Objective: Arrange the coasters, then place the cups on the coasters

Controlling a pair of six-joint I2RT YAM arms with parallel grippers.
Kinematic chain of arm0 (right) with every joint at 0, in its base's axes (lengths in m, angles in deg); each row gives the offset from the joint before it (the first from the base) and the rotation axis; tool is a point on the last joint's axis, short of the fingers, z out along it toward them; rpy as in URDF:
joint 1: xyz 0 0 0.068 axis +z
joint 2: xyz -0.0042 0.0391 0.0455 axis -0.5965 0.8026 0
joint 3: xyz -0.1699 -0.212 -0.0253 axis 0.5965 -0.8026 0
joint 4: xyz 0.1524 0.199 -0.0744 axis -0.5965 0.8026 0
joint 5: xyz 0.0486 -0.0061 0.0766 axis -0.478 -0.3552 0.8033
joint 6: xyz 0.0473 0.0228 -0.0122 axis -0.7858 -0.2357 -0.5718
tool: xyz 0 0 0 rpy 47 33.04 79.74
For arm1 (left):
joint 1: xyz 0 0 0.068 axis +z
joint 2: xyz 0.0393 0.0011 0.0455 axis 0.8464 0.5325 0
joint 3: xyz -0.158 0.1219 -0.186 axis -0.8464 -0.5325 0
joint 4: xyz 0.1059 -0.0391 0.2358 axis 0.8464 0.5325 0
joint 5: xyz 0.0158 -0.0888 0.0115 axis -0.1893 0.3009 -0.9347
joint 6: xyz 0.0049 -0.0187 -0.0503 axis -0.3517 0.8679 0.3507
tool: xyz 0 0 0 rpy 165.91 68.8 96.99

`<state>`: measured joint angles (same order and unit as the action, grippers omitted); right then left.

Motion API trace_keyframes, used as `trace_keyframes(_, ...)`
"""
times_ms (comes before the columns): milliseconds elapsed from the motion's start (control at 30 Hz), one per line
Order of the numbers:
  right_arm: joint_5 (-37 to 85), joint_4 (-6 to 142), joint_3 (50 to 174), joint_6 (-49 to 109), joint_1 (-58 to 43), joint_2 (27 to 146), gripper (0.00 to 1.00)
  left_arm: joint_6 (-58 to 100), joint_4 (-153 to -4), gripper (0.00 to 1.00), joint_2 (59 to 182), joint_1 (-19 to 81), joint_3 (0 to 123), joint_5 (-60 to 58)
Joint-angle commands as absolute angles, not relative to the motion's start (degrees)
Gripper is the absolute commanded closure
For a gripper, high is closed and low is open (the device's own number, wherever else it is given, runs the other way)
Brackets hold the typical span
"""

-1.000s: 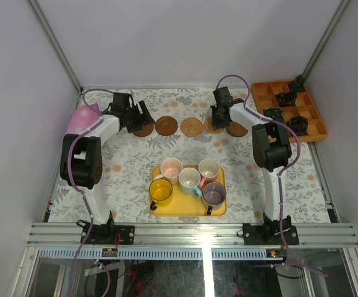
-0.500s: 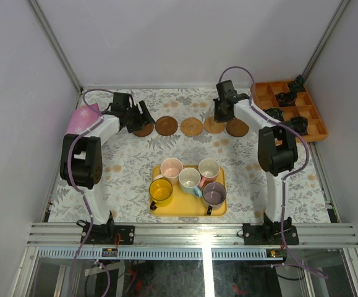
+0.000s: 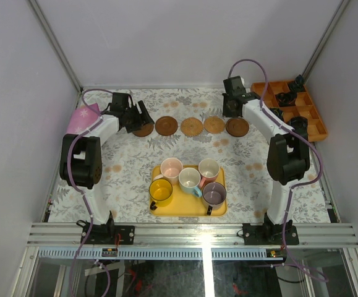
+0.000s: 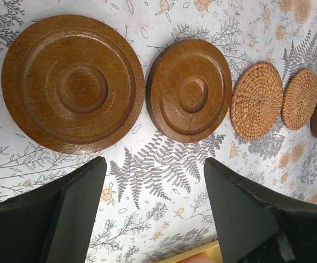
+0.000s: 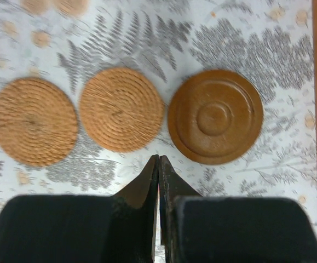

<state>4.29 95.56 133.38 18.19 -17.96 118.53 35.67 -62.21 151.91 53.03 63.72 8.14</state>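
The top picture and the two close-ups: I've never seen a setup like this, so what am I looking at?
These are two robot arms bolted at the near edge of a flowered table. The wide picture comes from a camera above and behind them. Each close-up comes from a camera on one wrist, looking past that arm's own two-fingered hand. The left hand is open, the right hand is shut, and neither holds anything. Both hover over a row of five round coasters, three wooden and two woven. Nearer the arms, a yellow tray carries five coloured cups. An orange compartment tray with small black objects sits at the far right.
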Motion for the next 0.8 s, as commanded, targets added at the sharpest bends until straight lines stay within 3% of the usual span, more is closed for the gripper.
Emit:
trace_keyframes(0, -1.3, 95.8, 128.7, 16.6, -20.6, 112.6, 1.0, 33.6, -62.4, 0.28, 150.1, 53.9, 62.9, 6.4)
trace_keyframes(267, 2.1, 95.4, 124.1, 12.9, -27.5, 108.6, 1.0, 33.4, -64.1, 0.27, 148.6, 54.9, 61.4, 6.4)
trace_keyframes(767, -0.8, 97.2, 120.9, 15.7, -27.6, 108.5, 1.0, 33.6, -60.7, 0.33, 146.5, 55.5, 56.0, 3.9)
